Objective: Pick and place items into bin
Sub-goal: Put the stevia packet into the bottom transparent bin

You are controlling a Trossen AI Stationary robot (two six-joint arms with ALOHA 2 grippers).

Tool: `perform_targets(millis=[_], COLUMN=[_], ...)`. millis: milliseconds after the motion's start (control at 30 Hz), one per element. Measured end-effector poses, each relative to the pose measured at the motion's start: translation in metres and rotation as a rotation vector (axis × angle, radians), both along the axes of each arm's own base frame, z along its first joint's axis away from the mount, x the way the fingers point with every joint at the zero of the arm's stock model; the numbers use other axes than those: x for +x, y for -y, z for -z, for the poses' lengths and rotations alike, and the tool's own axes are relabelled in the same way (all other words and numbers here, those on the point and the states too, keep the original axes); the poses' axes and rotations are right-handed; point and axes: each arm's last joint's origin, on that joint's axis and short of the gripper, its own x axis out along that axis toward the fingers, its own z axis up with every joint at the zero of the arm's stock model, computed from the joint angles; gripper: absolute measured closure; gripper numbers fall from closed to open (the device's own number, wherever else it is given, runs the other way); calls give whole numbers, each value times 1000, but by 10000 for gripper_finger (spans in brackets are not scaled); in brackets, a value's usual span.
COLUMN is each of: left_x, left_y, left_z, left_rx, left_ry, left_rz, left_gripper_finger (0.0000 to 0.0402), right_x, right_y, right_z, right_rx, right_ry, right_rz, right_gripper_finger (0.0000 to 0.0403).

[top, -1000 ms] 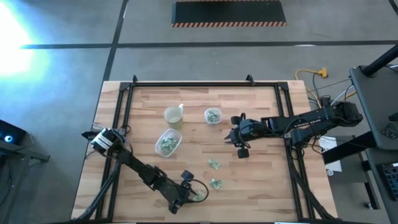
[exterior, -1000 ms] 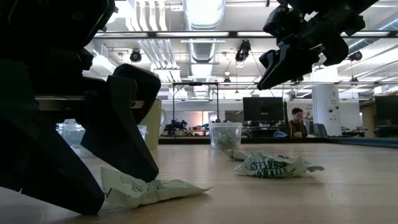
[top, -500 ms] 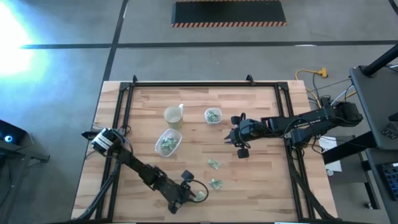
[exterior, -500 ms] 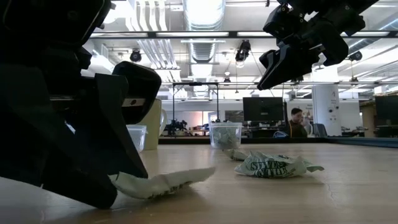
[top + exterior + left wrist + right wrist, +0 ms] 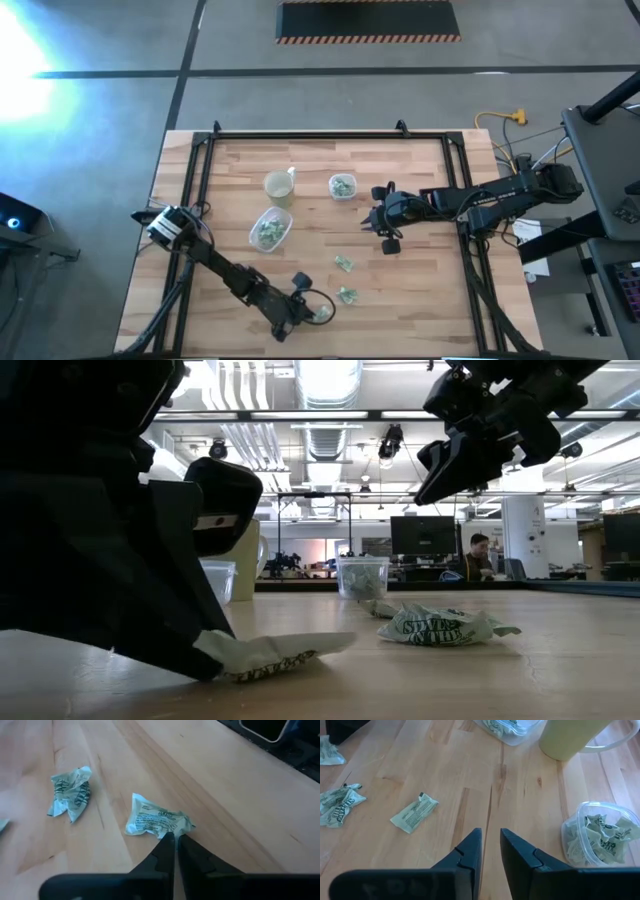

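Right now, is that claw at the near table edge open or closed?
Closed: the left gripper has pinched its fingertips on a wrapped piece's edge, no gap showing.

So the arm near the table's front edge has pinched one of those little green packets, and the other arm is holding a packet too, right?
Not quite. The left gripper has pinched a packet, but the right gripper holds nothing; the right wrist view shows only bare table between its fingers.

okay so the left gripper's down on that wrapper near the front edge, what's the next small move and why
Probably a short straight lift. The left gripper looks shut on the edge of a wrapped piece, pinching only its corner, and the piece still lies on the table. Raising it a little would test that thin grip before carrying it to a clear bin. The right gripper waits mid-table.
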Motion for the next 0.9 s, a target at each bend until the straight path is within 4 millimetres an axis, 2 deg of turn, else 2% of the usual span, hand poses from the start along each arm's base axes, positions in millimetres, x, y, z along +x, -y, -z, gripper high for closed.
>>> perform_targets(millis=[267, 500, 700, 900], left_x=[1, -4, -20, -41], left_y=[-2, -8, -10, -11], left_z=[-15, -26, -44, -62], left_rx=[12, 83, 186, 241], left_ry=[60, 112, 134, 123], left_rz=[-73, -218, -389, -474], left_gripper_finger=[401, 401, 402, 402], right_x=[-1, -1, -1, -1], right_y=[0, 0, 0, 0], right_z=[2, 3, 3, 3], right_rx=[-1, -1, -2, -2], right_ry=[-8, -10, -10, -10], right_rz=[0, 0, 1, 1], right_gripper_finger=[340, 342, 340, 344])
